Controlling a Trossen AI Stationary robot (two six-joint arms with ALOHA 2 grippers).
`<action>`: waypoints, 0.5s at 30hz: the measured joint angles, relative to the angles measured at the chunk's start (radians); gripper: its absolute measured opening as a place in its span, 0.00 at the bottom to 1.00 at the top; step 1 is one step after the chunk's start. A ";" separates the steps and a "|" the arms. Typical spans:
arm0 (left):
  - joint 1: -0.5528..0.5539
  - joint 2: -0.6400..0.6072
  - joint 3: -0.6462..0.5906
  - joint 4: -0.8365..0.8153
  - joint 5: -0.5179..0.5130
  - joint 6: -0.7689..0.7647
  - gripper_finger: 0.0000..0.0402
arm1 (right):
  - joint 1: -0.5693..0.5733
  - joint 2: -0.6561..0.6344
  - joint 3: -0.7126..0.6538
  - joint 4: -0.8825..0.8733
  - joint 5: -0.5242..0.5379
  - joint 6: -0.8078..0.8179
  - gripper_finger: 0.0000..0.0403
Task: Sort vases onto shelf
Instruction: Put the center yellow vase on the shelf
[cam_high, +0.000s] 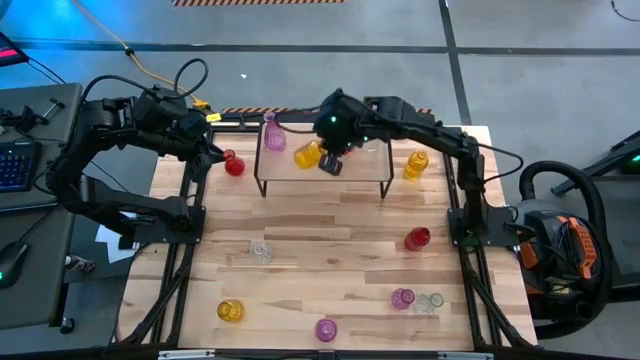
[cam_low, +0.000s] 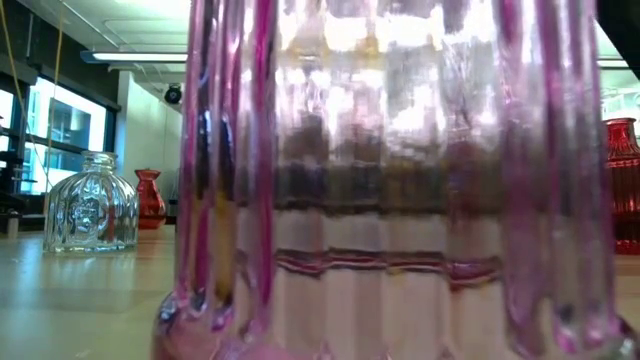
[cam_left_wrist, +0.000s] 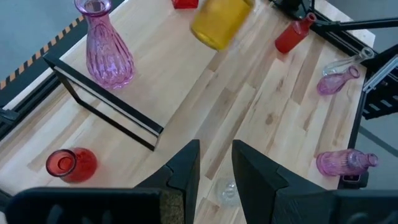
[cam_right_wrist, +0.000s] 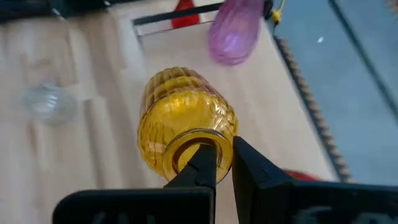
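Note:
The shelf (cam_high: 322, 178) stands at the table's far side, and a pink vase (cam_high: 273, 134) is upright on its left end. My right gripper (cam_right_wrist: 225, 163) is over the shelf, shut on a yellow vase (cam_high: 307, 155) that lies tilted on its side. My left gripper (cam_left_wrist: 216, 171) is open and holds nothing, hovering off the shelf's left end above a red vase (cam_high: 234, 165) that stands on the table. In the left wrist view I see the pink vase (cam_left_wrist: 106, 50), the red vase (cam_left_wrist: 71, 163) and the yellow vase (cam_left_wrist: 221, 22). My right gripper holds the yellow vase by the rim of its mouth (cam_right_wrist: 219, 138), one finger (cam_right_wrist: 200, 163) inside the neck and the other (cam_right_wrist: 252, 165) outside. The fingers come from the table's right, along the vase. The body points toward the pink vase; the vase looks lifted above the shelf top.
More vases stand on the table: yellow (cam_high: 416, 165) right of the shelf, red (cam_high: 417, 238), clear (cam_high: 261, 250), yellow (cam_high: 230, 311), pink (cam_high: 326, 329), and pink (cam_high: 402, 298) beside clear (cam_high: 431, 301). A pink vase (cam_low: 390, 180) fills the low view. The shelf's right half holds a vase.

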 joint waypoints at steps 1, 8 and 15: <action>0.000 0.001 0.000 0.000 0.000 0.000 0.21 | -0.010 0.000 0.000 0.005 0.002 -0.042 0.00; 0.000 0.021 0.000 0.000 0.000 0.000 0.21 | -0.069 0.000 0.000 0.064 0.002 -0.254 0.00; 0.000 0.057 0.000 0.000 0.000 0.000 0.21 | -0.106 0.025 -0.001 0.075 0.003 -0.459 0.00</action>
